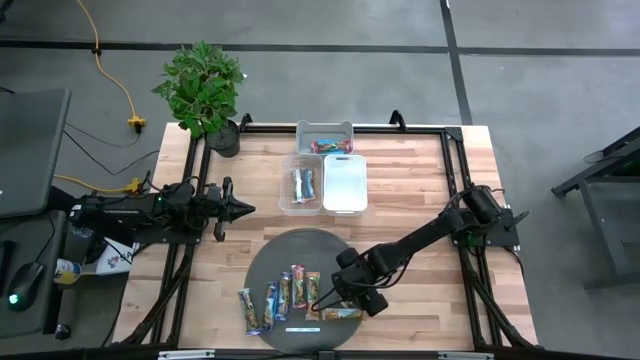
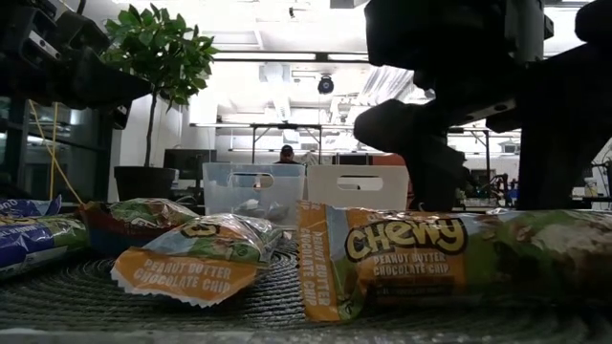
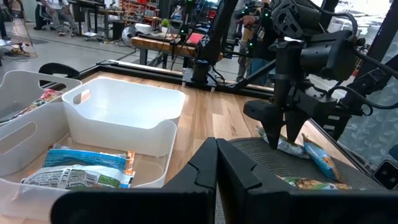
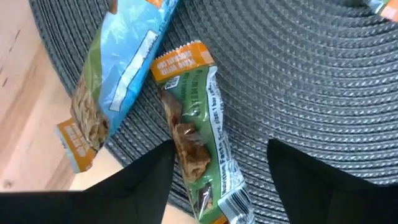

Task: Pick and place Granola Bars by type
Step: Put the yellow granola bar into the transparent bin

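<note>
The right gripper [image 4: 217,171], jaws open, straddles the green bar [image 4: 199,143] near the mat's [image 1: 262,268] edge; close squarely across its middle.

Bright overhead light, blurred foreground

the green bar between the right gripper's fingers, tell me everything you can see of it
The green bar is a foil-wrapped granola bar, green with orange ends, printed with a granola picture and a barcode. It lies flat on the dark woven mat near its edge, one end touching a blue-wrapped bar. The right gripper straddles it, fingers open, not yet closed.
</note>
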Controlling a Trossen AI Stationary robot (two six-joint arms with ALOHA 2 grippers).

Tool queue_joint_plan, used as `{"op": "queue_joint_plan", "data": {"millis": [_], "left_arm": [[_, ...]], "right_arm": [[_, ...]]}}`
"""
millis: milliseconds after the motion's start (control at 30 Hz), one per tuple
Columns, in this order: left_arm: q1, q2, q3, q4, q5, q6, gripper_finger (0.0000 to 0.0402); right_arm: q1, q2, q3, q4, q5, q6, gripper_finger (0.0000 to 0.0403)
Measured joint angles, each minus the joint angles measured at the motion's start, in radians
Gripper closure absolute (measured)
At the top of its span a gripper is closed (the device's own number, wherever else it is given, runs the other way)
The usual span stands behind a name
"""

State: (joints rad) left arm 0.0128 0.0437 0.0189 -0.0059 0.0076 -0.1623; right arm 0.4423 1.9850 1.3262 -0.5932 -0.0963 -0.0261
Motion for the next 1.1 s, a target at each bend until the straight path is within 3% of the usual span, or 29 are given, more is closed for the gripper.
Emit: {"op": "queue_joint_plan", "data": {"millis": [533, 1100], "left_arm": [[0.000, 0.000, 0.000, -0.001, 0.000, 0.000, 0.0401], [0.000, 0.000, 0.000, -0.002, 0.000, 0.000, 0.0401]], "right_arm": [[0.000, 0.000, 0.000, 0.000, -0.075, 0.052, 0.0293], [0.000, 0.000, 0.000, 0.001, -0.079, 0.153, 0.0339]]}}
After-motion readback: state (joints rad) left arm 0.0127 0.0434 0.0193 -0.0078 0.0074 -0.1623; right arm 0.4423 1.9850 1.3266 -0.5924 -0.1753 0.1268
